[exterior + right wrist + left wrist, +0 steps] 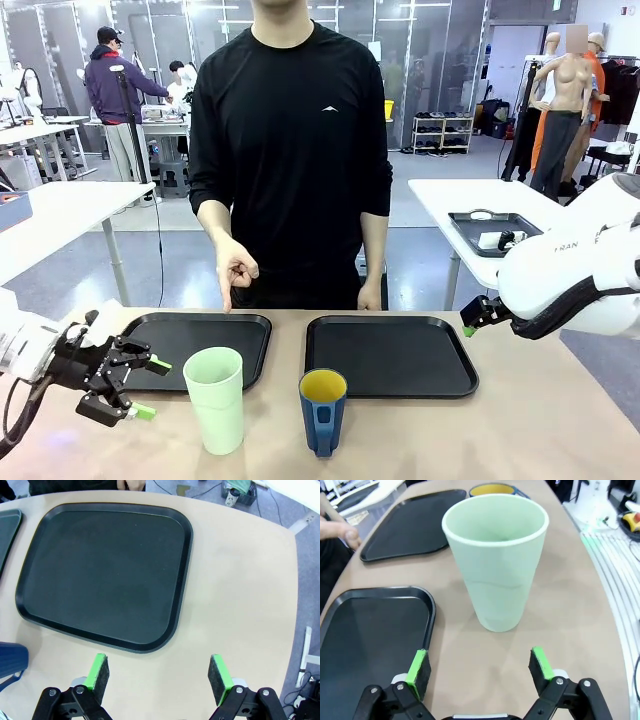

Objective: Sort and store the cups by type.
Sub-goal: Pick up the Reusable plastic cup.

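Two cups stand on the bare table (540,420), and neither has been placed in a tray; the sorting is therefore judged not yet begun. The pale green tumbler (214,398) is seen in front of the near edge of the left tray (195,348), and the dark blue mug (322,410) just beside it, in front of the near left corner of the right tray (390,355). Both placements are left to be made.

Each cup is set upright, mouth upward, so that the long axis is vertical. The tumbler is tapered toward its base and carries no handle. The mug's handle is turned toward the robot's side of the table, and its yellow inside is shown from above.

The left gripper (480,662) is held low, level with the tumbler and aimed at its side, with its jaws spread wide on either side of the line to the cup and nothing between them; no contact is made. The right gripper (159,667) is held above the table near the right tray's near edge, its jaws likewise parted and empty. A person's hand (236,272) is pointed downward over the far edge of the left tray.
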You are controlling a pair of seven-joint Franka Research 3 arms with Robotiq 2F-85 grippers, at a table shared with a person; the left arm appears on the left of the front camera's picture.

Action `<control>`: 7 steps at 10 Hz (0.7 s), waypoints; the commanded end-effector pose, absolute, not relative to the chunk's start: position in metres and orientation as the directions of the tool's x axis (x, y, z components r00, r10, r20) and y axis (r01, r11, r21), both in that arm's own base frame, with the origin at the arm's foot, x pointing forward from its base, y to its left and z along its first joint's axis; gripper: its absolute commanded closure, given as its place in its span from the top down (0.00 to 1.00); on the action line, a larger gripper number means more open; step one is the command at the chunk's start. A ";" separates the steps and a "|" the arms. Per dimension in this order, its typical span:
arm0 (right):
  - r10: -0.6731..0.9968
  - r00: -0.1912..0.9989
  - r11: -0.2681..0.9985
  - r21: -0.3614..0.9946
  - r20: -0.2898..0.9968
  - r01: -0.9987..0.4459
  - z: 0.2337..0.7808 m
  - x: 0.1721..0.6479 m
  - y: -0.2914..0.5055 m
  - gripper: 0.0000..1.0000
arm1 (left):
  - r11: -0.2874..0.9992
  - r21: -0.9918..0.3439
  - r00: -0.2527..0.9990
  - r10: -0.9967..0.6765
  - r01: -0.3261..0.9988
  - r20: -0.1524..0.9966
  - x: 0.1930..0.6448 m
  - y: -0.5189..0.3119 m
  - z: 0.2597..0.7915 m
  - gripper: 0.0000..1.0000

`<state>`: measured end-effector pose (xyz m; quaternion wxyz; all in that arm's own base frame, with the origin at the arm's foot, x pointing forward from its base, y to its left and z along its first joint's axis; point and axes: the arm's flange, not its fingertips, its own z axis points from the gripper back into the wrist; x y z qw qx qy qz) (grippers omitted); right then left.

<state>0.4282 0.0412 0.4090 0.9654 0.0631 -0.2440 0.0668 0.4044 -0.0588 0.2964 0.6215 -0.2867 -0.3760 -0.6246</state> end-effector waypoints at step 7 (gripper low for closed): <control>0.096 0.873 0.983 0.095 0.478 -0.160 0.408 0.428 0.041 1.00 | -0.164 0.090 -0.136 -0.296 0.982 0.945 0.446 -0.061 0.255 1.00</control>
